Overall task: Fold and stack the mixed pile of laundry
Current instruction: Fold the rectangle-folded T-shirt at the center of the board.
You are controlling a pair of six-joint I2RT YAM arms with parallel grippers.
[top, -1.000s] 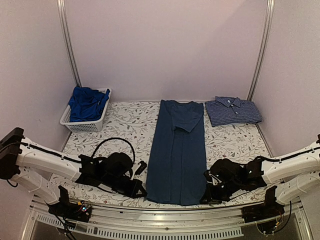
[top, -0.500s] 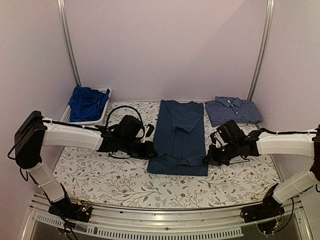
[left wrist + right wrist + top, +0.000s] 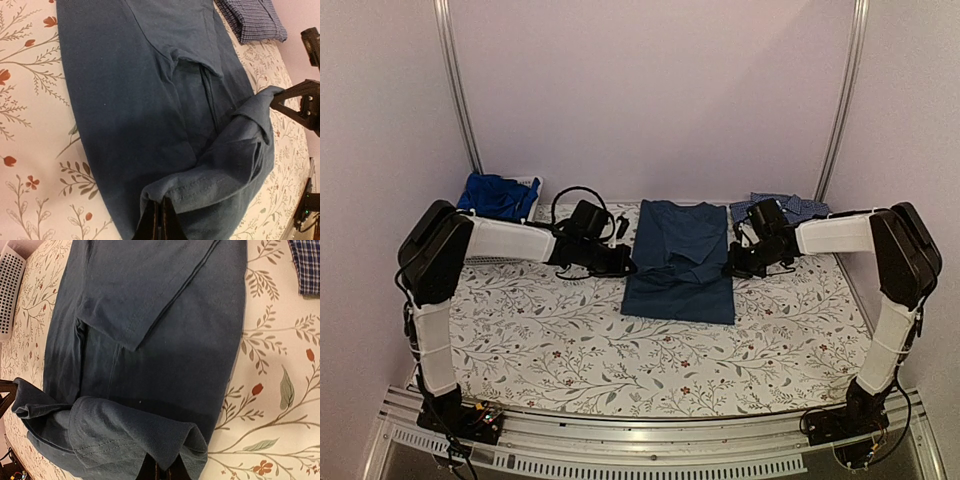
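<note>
The dark navy T-shirt (image 3: pixel 680 262) lies lengthwise in the middle of the table, its near hem lifted and carried back over itself. My left gripper (image 3: pixel 626 262) is shut on the hem's left corner (image 3: pixel 155 200). My right gripper (image 3: pixel 732 262) is shut on the hem's right corner (image 3: pixel 192 440). The folded blue checked shirt (image 3: pixel 790 205) lies behind the right arm at the back right, and shows in the left wrist view (image 3: pixel 255 20). The royal-blue garment (image 3: pixel 492 194) sits in the white basket (image 3: pixel 532 186) at the back left.
The floral tablecloth (image 3: pixel 620 350) covers the table. The basket's corner shows in the right wrist view (image 3: pixel 10 285). White walls and two metal posts close the back. Both arms reach inward across the table's far half.
Both grippers have carried the T-shirt's near hem from the front edge toward the back, folding the shirt over itself. Both arms are now stretched far back.
</note>
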